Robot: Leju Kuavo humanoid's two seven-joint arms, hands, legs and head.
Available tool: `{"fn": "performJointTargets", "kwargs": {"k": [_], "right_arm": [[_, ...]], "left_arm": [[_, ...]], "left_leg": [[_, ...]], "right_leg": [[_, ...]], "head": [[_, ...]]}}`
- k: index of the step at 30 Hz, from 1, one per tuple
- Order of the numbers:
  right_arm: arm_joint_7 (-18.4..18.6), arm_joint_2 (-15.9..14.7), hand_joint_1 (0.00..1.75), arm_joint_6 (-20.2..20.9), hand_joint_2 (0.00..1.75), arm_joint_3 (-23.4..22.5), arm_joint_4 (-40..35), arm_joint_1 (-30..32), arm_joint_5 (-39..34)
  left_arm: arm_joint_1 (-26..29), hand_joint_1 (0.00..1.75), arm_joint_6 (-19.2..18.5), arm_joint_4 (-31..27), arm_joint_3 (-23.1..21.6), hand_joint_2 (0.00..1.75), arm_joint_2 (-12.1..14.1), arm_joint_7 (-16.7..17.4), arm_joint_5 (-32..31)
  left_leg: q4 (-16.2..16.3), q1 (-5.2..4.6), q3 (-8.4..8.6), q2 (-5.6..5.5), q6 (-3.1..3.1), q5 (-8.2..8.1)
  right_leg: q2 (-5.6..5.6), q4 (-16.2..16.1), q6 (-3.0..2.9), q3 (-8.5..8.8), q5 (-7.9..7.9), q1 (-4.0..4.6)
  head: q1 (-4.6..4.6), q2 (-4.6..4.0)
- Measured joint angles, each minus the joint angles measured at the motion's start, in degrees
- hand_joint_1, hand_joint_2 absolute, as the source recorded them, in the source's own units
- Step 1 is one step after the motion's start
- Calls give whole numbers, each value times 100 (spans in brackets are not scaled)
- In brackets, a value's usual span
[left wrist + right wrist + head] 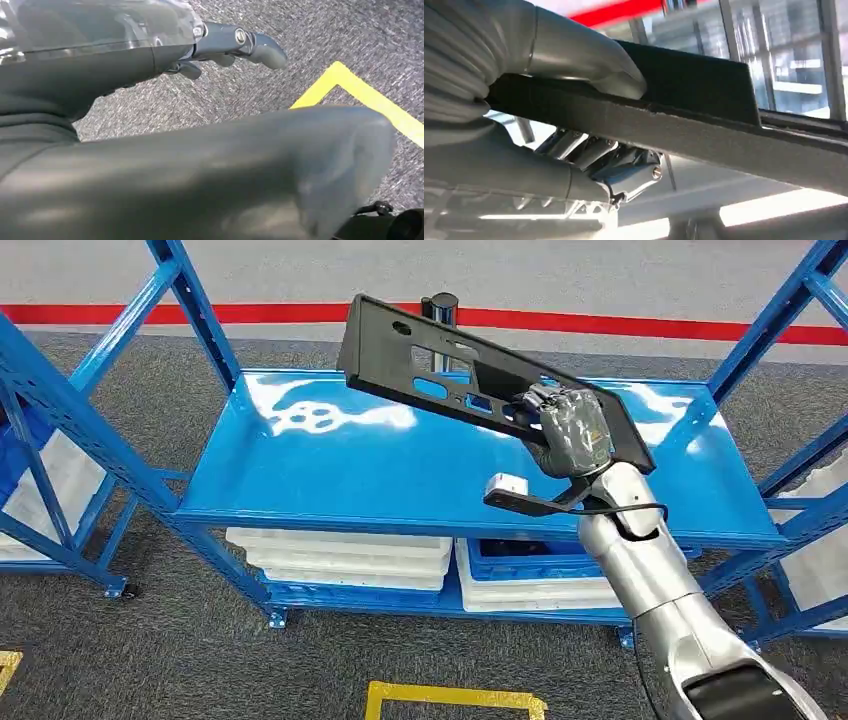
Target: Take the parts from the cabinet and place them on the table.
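Silver right hand (572,427) clamped on one end of black part (470,378), thumb over its edge, fingers beneath. Held above blue shelf (330,475), clear of it, near right rear corner. Long axis slanting up toward left rear; flat, elongated, cutouts and holes. Left hand (235,42) over grey carpet (280,85), grasp unclear.

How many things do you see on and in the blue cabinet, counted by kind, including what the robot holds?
Black flat part, held by the right hand above the blue shelf: 1
White tray stacks on the lower level: 2
Blue bin on the lower level: 1
Total: 4
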Motion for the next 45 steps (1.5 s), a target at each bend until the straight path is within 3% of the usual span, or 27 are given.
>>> {"fn": "performJointTargets", "kwargs": {"k": [2, 3, 8, 15, 26, 35, 39, 45], "right_arm": [[-118, -81, 175, -116, 175, -131, -499, 199, -101], [-164, -122, 175, -144, 175, -203, -776, 300, -155], [-608, -284, 175, -269, 175, -623, -2192, 1132, -529], [-966, -358, 175, -362, 175, -644, -3436, 1843, -492], [-1337, -507, 175, -686, 175, -470, -4366, 2411, -511], [-1381, -540, 175, -848, 175, -358, -4480, 2534, -634], [-1403, -540, 175, -859, 175, -332, -4480, 2535, -658], [-1407, -522, 175, -859, 175, -273, -4478, 2533, -616]], "left_arm": [[18, 0, 48, 0, 2, 0, 7, -68, 24], [28, 0, 90, 0, 2, 175, 13, -122, 35], [96, 0, 361, 0, 13, 175, 77, -496, 173], [126, 0, 721, -2, 26, 175, 146, -924, 219], [154, 0, 1032, -2, 28, 175, 170, -1359, 269], [191, 0, 1069, 0, 37, 175, 186, -1552, 284], [187, 0, 993, 0, 46, 175, 197, -1277, 341], [160, 0, 575, 0, 46, 175, 199, -662, 269]], "left_leg": [[0, 0, 1, 0, 1, 0], [0, -1, 2, 1, 1, -1], [-1, 0, 1, 0, -2, -13], [-2, 1, 4, 3, -3, -15], [-2, 0, 5, 1, -3, -16], [-2, 0, 6, 3, -3, -17], [-2, 0, 6, 3, -3, -17], [-2, 0, 6, 3, -3, -17]], "right_leg": [[0, -1, 0, 0, 0, -1], [0, -1, 0, 0, 0, -1], [-4, -3, -4, 3, -9, 0], [-1, -3, -5, 4, -13, 0], [-2, -4, -5, 6, -14, -1], [-1, -4, -5, 8, -14, -1], [-1, -4, -5, 8, -14, -1], [-1, -4, -5, 8, -14, -1]], "head": [[-2, 0], [0, 0], [-2, 0], [-4, 0], [-4, 0], [-4, 0], [-4, 0], [-4, 0]]}}
